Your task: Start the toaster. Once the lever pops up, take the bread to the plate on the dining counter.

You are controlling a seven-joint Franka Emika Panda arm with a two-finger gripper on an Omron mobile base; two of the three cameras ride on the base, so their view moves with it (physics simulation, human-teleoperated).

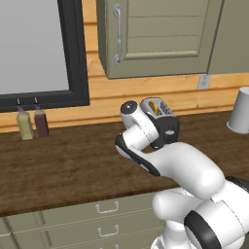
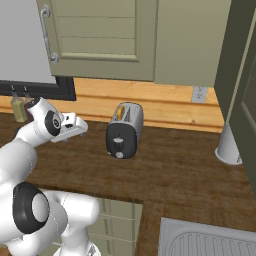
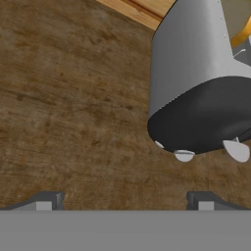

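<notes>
The toaster (image 2: 125,131) stands on the wood counter near the back wall, silver with a black front; it also shows behind my arm (image 1: 163,111) and at the upper right of the hand view (image 3: 196,83). The bread (image 2: 121,113) sits in a slot, only its tan top edge showing (image 1: 153,106). On the toaster's dark front are a lever (image 3: 238,150) and a round knob (image 3: 184,156). My gripper (image 2: 76,133) hangs open and empty over the bare counter, left of the toaster and apart from it; its fingertips (image 3: 45,201) stand wide. The plate and the dining counter are out of view.
Two bottles (image 1: 31,124) stand at the back left under a dark-framed window. A pale grey cylinder (image 2: 229,145) stands to the right of the toaster. A sink (image 2: 210,240) lies at the front right. Green-grey cabinets (image 2: 100,35) hang overhead.
</notes>
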